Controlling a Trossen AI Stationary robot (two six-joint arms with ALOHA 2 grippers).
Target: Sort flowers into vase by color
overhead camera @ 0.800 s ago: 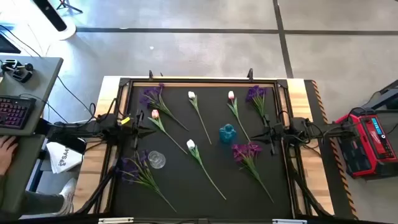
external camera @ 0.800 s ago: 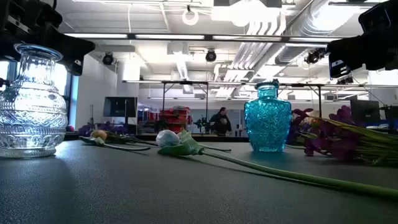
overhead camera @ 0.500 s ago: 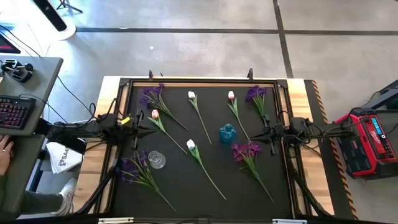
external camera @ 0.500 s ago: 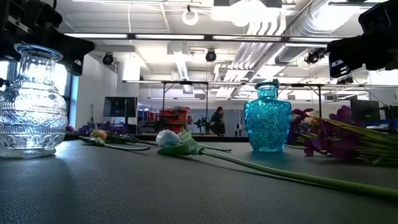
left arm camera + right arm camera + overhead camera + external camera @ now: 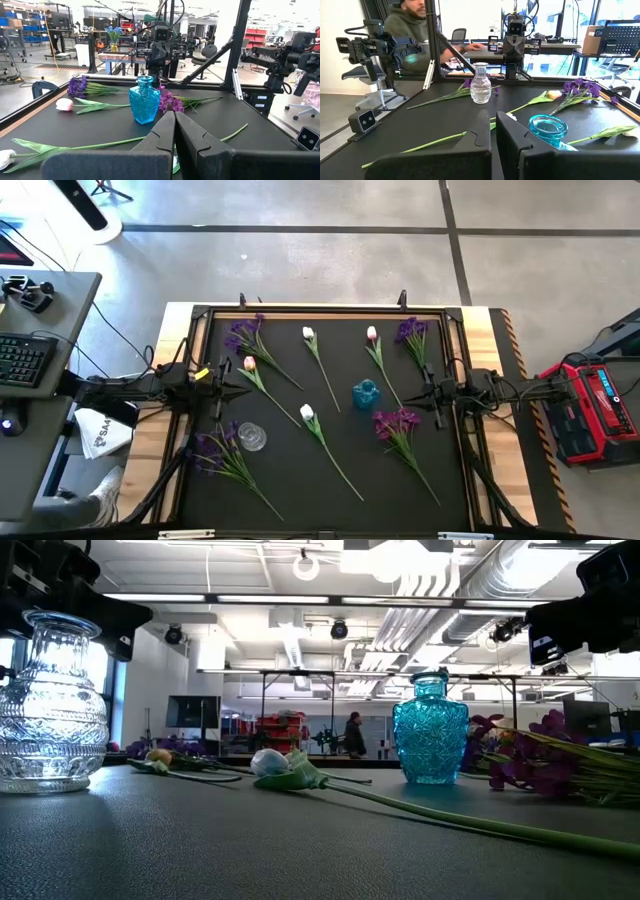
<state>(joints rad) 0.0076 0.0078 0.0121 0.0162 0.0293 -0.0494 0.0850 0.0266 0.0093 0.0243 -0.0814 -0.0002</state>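
A black table mat (image 5: 290, 500) seen from above, with flowers scattered around a blue glass vase (image 5: 365, 394) that stands upright a little right of the mat's centre. Nearest the front edge, a purple sprig (image 5: 222, 456) lies well to the vase's front left, its blossoms just beside an upright clear glass vase (image 5: 252, 437). A white tulip (image 5: 307, 413) lies just left of the blue vase, its stem running toward the front. Another purple sprig (image 5: 398, 424) lies just front-right of the blue vase. Level with the vase, the left gripper (image 5: 226, 387) waits at the mat's left edge, fingers closed together, and the right gripper (image 5: 430, 396) waits at the right edge, fingers almost together with only a thin gap. Beyond the vase lie a pink tulip (image 5: 249, 364) to the far left, a white tulip (image 5: 308, 334), a pink-tipped tulip (image 5: 371, 335), and two purple sprigs, one at the back left (image 5: 245, 334) and one at the back right (image 5: 411, 331). No flower is in either vase.
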